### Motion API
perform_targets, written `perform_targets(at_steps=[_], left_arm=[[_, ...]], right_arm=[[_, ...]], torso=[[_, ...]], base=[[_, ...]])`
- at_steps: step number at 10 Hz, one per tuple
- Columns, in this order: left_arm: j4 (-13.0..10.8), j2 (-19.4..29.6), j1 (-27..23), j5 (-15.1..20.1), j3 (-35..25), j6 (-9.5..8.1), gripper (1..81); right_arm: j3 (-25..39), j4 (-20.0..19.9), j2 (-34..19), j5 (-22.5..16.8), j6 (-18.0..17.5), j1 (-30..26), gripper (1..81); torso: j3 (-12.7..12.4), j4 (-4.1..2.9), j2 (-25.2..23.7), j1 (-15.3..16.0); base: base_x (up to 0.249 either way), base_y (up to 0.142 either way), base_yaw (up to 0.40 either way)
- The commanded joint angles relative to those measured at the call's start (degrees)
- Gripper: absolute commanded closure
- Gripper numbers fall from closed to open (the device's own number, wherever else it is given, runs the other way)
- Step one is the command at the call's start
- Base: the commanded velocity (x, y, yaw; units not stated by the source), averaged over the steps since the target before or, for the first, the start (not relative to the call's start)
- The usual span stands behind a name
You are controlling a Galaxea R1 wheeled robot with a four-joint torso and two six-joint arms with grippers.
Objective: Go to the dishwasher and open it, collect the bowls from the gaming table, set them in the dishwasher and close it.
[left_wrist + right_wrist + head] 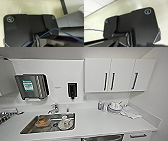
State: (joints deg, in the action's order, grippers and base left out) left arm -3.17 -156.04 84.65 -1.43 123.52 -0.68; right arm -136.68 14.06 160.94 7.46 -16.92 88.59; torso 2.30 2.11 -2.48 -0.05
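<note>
The robot faces the white kitchen bench [105,122], the brushed-steel dishwasher front [102,138] just below its edge; opening looks yet to come, needing a reach down; gripper states cannot be told.

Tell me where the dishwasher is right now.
In the head view the dishwasher shows as a strip of steel front at the bottom edge, under the white counter, right of the sink and left of a drawer handle.
</note>
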Motion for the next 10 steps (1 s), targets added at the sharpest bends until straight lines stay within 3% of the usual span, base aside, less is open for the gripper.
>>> perform_targets(at_steps=[1, 6, 8, 10], left_arm=[[2.6, 1.0, -3.0, 0.7, -0.8, -0.20, 1.0], [3.2, 1.6, -2.6, -0.1, -1.8, -0.20, 1.0], [3.0, 5.5, -2.6, -0.8, -7.0, -0.11, 1.0], [2.8, 11.0, -2.6, -5.2, -12.8, -0.11, 1.0]], right_arm=[[-0.5, 0.0, -0.9, -2.2, -0.5, -2.9, 1.0], [-0.6, -0.1, -1.2, -2.5, -0.7, -2.9, 1.0], [4.7, -0.2, -4.3, -2.4, -1.0, -3.4, 1.0], [15.5, -0.3, -11.3, -2.5, -3.0, -4.1, 1.0]], torso=[[0.0, 0.00, 0.0, 0.1], [0.0, 0.00, 0.0, 0.1], [0.0, 0.00, 0.0, 0.1], [0.0, 0.00, 0.0, 0.1]], base=[[0.107, 0.000, 0.000], [0.017, 0.000, 0.000], [0.000, 0.000, 0.000], [0.000, 0.000, 0.000]])
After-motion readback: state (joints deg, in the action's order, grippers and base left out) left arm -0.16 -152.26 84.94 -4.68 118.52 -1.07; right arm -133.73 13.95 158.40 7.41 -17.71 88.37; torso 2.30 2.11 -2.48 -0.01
